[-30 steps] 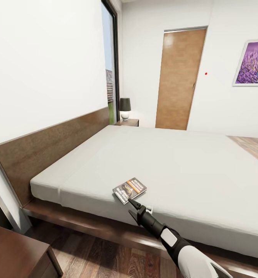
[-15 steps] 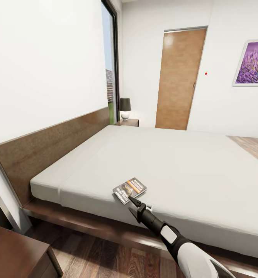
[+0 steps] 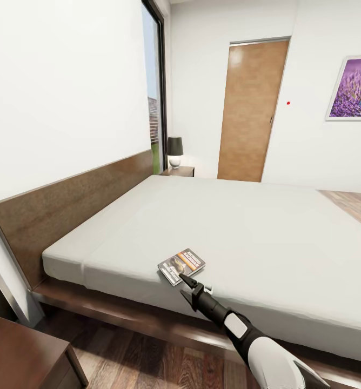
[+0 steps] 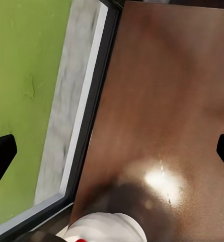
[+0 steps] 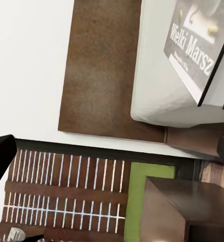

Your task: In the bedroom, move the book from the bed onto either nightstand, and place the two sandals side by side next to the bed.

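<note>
Right fingers (image 3: 186,288) edged nearer book (image 3: 181,266) on bed (image 3: 267,237).

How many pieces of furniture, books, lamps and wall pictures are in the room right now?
Beds: 1, the bed
Nightstands: 2, near nightstand and far nightstand
Books: 1, the book
Lamps: 1, table lamp
Wall pictures: 1, lavender picture
Total: 6

one book (image 3: 181,265), one bed (image 3: 245,232), two nightstands (image 3: 179,172), one lamp (image 3: 174,151), one door (image 3: 251,111)
</note>
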Motion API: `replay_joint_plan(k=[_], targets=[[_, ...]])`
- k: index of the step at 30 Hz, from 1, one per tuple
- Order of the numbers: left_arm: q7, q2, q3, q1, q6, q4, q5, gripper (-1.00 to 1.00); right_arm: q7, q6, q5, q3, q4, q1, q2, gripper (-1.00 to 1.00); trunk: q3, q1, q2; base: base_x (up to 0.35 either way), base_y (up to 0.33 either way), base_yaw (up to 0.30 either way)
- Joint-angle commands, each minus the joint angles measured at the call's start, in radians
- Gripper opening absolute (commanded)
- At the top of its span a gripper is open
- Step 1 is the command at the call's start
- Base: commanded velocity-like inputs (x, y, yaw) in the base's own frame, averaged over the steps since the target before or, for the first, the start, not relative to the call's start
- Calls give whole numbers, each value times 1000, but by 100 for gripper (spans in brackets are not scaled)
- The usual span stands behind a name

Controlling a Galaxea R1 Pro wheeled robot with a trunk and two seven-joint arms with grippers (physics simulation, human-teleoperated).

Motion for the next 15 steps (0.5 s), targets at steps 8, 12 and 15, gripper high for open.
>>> replay_joint_plan(k=[8, 12, 15], targets=[[9, 0, -6, -7, 1, -2, 10, 100, -18, 9, -7, 0, 1, -6, 0, 100, -1, 0, 0, 0, 0, 0], [9, 0, -6, -7, 1, -2, 10, 100, -20, 9, -8, -1, 1, -10, 0, 100, -1, 0, 0, 0, 0, 0], [10, 0, -6, -7, 1, -2, 10, 100, -21, 9, -8, -4, 1, -12, -1, 100, -1, 0, 0, 0, 0, 0]])
